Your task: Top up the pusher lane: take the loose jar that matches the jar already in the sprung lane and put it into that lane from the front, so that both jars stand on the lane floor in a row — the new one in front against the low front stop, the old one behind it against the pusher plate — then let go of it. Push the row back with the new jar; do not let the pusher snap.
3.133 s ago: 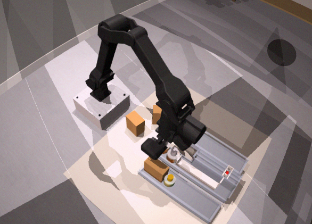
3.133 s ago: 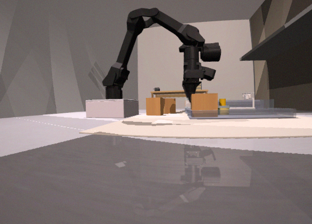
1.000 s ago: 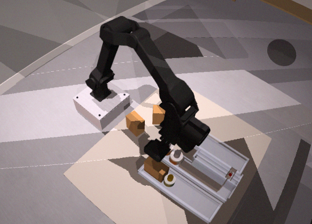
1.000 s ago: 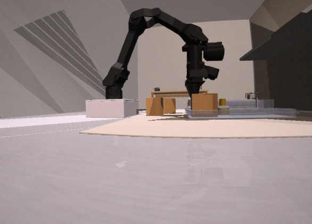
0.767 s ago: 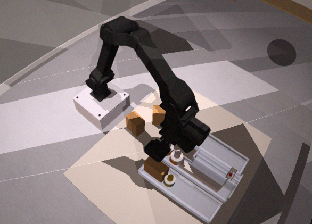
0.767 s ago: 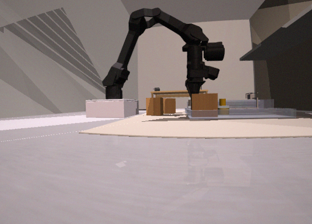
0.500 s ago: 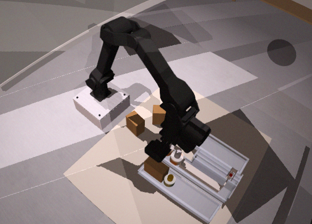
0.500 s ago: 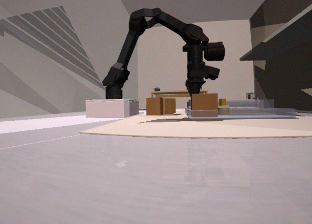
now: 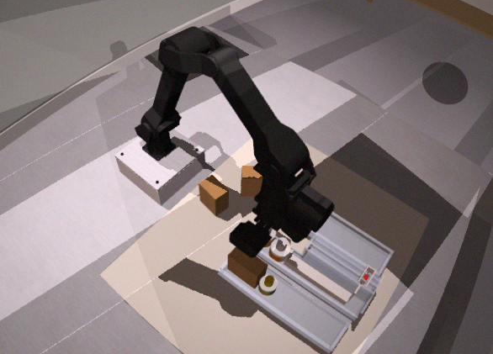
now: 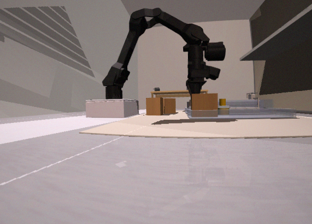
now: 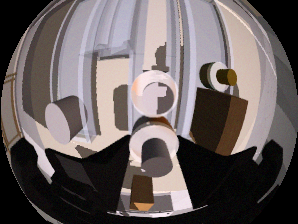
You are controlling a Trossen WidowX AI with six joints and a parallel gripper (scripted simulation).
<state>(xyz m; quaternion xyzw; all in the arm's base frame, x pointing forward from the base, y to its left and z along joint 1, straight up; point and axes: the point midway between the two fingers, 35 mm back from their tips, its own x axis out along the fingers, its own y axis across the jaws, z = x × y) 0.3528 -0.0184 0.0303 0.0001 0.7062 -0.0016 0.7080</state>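
Observation:
My gripper (image 9: 270, 235) (image 11: 153, 139) is shut on a jar with a white lid and grey knob (image 11: 156, 156), with a little orange body showing below the lid. In the exterior view the brown block partly hides the gripper. A matching white-topped jar with orange on it (image 9: 280, 250) (image 11: 154, 94) stands in the sprung lane (image 9: 324, 282) (image 11: 158, 25), just behind the held jar. The held jar is at the lane's front end; its base, the front stop and any contact between the jars are hidden. I cannot make out the pusher plate clearly.
A jar with a yellow knob (image 9: 268, 285) (image 10: 222, 102) (image 11: 218, 76) and a brown block (image 9: 246, 267) (image 10: 204, 102) (image 11: 215, 120) stand in the neighbouring lane. A grey cylinder (image 11: 65, 120) is on the other side. Two brown blocks (image 9: 214, 196) (image 9: 251, 183) stand towards the arm's base.

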